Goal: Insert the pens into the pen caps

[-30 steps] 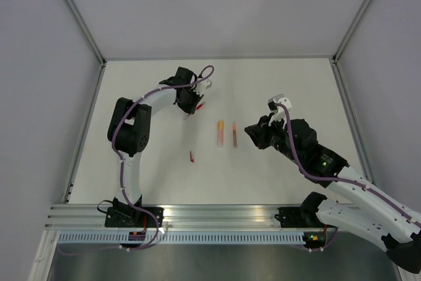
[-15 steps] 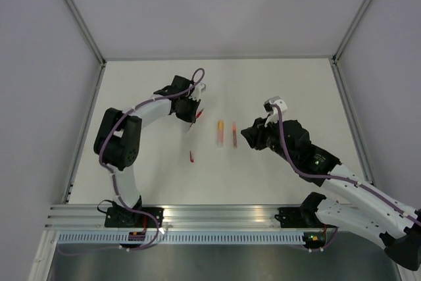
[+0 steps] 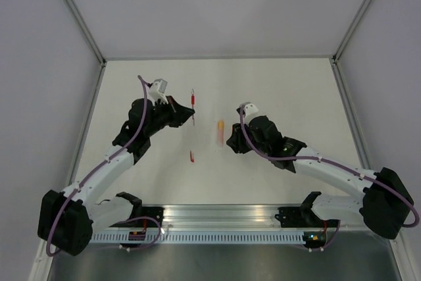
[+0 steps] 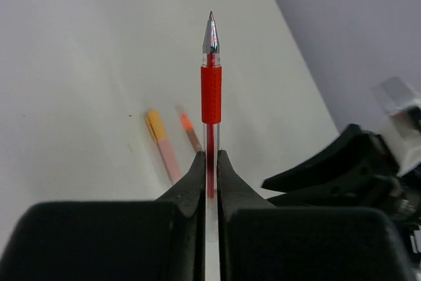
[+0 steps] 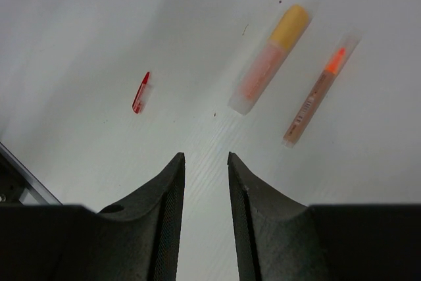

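Nearest the arm bases, a small red plastic pen cap [image 3: 191, 156] lies alone on the white table [image 3: 289, 83]. Just beyond it, the right gripper [image 5: 206, 156] hangs over the table, jaws parted with nothing between them. Ahead of it lie a stubby translucent pinkish tube with a yellow-orange end [image 5: 270, 60] and, beside that, a slim brownish pen with an orange tip [image 5: 314, 102]. Farther out, the left gripper [image 4: 209, 157] is clenched on a slim clear-barrelled red pen [image 4: 210, 90], whose metal tip juts out past the fingers.
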`<state>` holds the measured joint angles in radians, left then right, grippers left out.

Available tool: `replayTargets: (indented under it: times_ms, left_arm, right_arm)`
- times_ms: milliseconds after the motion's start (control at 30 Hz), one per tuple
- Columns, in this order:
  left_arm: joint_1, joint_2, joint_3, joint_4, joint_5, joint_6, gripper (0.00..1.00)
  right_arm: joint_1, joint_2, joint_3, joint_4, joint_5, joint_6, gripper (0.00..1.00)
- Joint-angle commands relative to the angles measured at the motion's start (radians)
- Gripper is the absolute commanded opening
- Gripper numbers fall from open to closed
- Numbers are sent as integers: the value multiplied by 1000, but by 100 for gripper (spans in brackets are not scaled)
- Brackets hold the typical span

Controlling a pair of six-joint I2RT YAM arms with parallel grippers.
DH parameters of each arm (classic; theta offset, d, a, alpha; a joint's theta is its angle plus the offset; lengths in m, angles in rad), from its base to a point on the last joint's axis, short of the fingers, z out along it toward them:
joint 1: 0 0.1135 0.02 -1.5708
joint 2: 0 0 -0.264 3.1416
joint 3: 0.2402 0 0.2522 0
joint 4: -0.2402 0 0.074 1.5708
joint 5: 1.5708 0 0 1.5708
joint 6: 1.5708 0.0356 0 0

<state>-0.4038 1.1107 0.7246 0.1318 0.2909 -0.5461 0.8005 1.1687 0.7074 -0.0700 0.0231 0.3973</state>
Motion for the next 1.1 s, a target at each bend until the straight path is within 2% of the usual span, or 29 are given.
replayTargets:
  times_ms: [0,133,300,433,500,533,633,667,733,833,1067]
  left_arm:
    - [-3,-139,-117,193,85,-187,2]
    - [-3,-273,-207,247,129,-170,2]
    - [-3,-399,-307,304,107,-126,2]
    - [-3,-518,-350,296,67,-111,2]
    - [-3,-589,-356,232,33,-86,2]
    - [-3,-612,-358,217,-5,-77,2]
    - [-3,-704,-361,125,-106,-66,2]
    - [-3,-751,-361,106,-127,-64,2]
    - [-3,-793,-361,63,-179,-49,2]
    - [-3,-842,-353,28,-231,-31,2]
    - [-3,-838,-346,9,-242,-31,2]
  right_arm:
    - [29,69,53,79,-55,12,38]
    - [46,112,96,72,-29,-5,38]
    - [69,201,139,85,-31,15,38]
    - [150,337,231,15,70,41,38]
    - [178,382,291,-20,98,46,38]
    - [198,422,305,-27,110,54,36]
    - [218,483,348,-13,78,95,17]
    - [223,496,352,10,68,113,7]
    - [229,531,369,30,54,143,1]
    - [247,575,382,61,44,179,0]
    - [316,690,449,105,73,209,0]
